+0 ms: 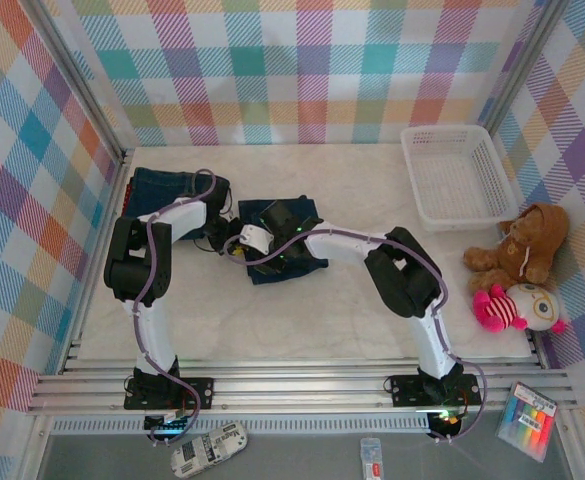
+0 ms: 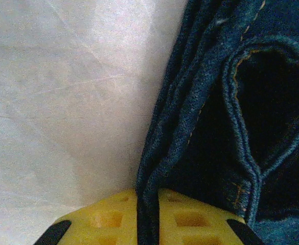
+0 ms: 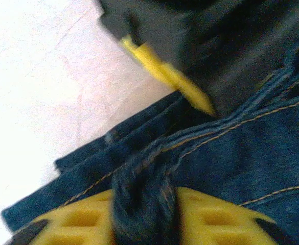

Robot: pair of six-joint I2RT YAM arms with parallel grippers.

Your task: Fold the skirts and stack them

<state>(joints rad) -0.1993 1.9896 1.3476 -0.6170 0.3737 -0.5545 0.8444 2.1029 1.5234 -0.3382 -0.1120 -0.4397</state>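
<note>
Arms bent inward, left pincer (image 2: 148,224), right pincer (image 3: 144,217) clamped

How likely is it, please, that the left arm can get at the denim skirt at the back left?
Probably yes: the back-left denim skirt lies uncovered close beside that arm. But the left gripper has an edge of the centre denim skirt between its fingers, so it must let go first.

Over at two o'clock a white slatted plastic basket (image 1: 459,175) sits on the pale marbled tabletop (image 1: 272,320). A brown teddy bear (image 1: 522,245) slumps at three, with a pink-and-white plush doll (image 1: 517,305) touching it at four. A pack of coloured marker pens (image 1: 530,420) lies at five, off the tabletop, and a white handheld device (image 1: 207,448) at seven.
</note>
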